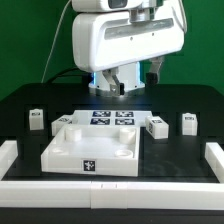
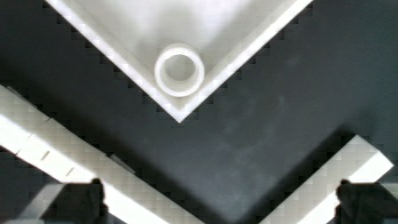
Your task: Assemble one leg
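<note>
- Exterior view first: can see the gripper (image 1: 128,84) hanging off the white arm (image 1: 125,40) above the back of the black table (image 1: 30,100), holding nothing
- Can't really make out the jaws from there, but in the wrist view looking at two dark fingers (image 2: 75,200) set wide apart with white rails and bare table between them
- Counting four small white tagged blocks lying loose: outer-left leg (image 1: 37,120) and inner-left leg (image 1: 62,122) on the exterior view's left of the panel, inner-right leg (image 1: 157,125) and outer-right leg (image 1: 189,123) on its right, all well clear of the gripper
- Got the big white panel (image 1: 95,150) lying flat in the middle, in front of the marker board (image 1: 112,118), touching it or just beside it, can't tell which
- Also catching one panel corner with a round socket (image 2: 178,70) in the wrist view
</note>
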Available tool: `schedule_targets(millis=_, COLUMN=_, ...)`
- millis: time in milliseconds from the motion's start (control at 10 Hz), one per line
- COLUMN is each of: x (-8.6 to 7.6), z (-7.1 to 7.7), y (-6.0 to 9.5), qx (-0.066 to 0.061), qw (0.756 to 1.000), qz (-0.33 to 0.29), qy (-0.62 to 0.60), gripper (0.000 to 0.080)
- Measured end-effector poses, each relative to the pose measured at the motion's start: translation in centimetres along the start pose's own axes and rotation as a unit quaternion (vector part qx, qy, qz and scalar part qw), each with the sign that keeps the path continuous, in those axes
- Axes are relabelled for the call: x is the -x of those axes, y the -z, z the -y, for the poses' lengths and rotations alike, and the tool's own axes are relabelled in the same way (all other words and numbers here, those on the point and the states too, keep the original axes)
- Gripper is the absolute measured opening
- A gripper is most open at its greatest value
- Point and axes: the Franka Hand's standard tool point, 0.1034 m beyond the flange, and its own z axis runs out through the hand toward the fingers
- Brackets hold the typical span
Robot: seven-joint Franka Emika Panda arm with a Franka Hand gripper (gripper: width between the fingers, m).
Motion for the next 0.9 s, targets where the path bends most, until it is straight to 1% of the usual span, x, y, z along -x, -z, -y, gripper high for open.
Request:
schedule_targets(millis=800, x=0.11, z=0.01, y=-0.24, qx=0.000, qw=1.000, qz=0.001, qy=0.006, gripper=0.0650)
schedule_targets(millis=900, x=0.86, z=0.26, y=-0.93, qx=0.002, qw=0.998, qz=0.000, qy=0.061, gripper=0.0650)
